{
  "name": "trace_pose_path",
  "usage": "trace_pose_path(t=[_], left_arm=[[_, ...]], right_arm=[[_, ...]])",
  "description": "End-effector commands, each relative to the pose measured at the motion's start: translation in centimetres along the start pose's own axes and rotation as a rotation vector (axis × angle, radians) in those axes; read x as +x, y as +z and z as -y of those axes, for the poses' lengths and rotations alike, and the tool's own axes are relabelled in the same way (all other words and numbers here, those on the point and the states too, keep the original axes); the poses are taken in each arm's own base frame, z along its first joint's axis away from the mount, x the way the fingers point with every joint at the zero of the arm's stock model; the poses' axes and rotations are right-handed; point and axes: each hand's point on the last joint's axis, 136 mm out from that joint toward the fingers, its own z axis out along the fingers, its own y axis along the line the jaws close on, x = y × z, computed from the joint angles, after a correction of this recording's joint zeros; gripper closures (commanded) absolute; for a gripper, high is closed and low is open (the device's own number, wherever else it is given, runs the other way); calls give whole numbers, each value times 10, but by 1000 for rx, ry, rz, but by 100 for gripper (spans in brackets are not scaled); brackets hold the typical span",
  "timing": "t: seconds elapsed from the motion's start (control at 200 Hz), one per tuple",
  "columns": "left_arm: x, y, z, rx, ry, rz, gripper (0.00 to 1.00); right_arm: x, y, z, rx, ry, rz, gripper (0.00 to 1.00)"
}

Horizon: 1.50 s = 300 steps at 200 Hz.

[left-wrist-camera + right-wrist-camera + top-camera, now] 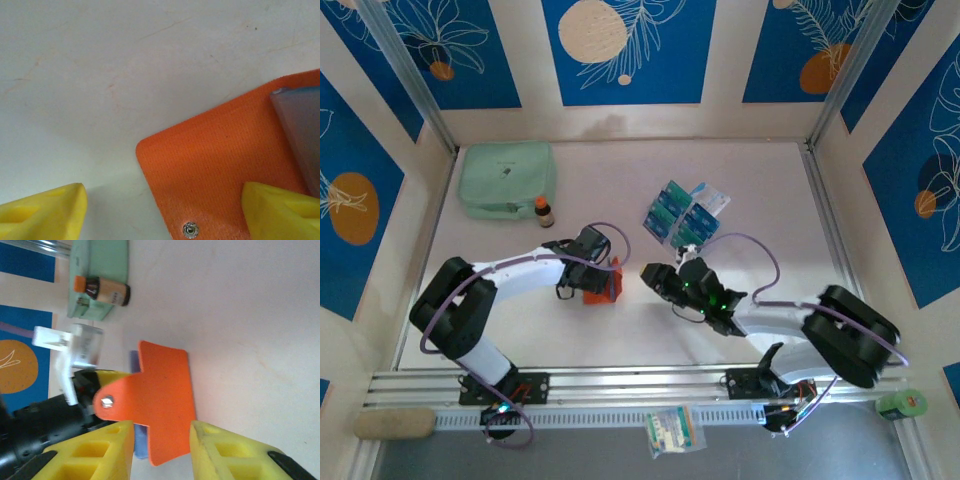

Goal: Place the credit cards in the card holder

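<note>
L gripper [162, 196] wide open, fingers astride a corner of the wallet [603, 285]; one finger overlaps the orange, contact unclear. R gripper [161, 430] part open, wallet edge beyond its fingers, no clear pinch. L forearm runs rightward over the table [760, 190], R forearm leftward, tips facing each other w/ the wallet between, mid-table. Snap tab points toward L gripper. Cards [682, 213] stacked beyond R gripper, apart from wallet, stack slanting toward far right.
</note>
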Motion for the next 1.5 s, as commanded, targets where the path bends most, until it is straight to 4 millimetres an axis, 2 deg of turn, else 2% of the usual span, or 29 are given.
trace_pose_path(t=[0.0, 0.18, 0.415, 0.64, 0.8, 0.925, 1.065, 1.235, 1.34, 1.495], left_arm=[[-14, -12, 2, 27, 3, 36, 20], [-27, -23, 11, 76, -14, 66, 20], [-40, -31, 25, 126, -18, 82, 20], [-37, -26, 32, 116, 4, 70, 21], [-37, -30, 30, 112, -2, 83, 21], [-37, -31, 30, 111, -2, 88, 21], [-38, -33, 29, 112, -7, 95, 21], [-39, -36, 30, 128, -17, 107, 21], [-39, -40, 30, 135, -19, 116, 20], [-33, -43, 25, 123, -14, 114, 19]], right_arm=[[-8, -17, 16, 151, -141, -16, 65], [-25, -29, 6, 129, -168, -24, 65], [-19, -23, -3, 86, -192, -96, 66], [-2, -4, -15, 56, -229, -193, 77], [6, 17, -18, 61, -225, -245, 90], [13, 37, -18, 75, -224, -282, 95], [23, 60, -7, 118, -214, -317, 100], [30, 80, 18, 178, -207, -346, 100], [31, 82, 37, 233, -206, -348, 100], [32, 74, 63, 301, -177, -334, 100]])
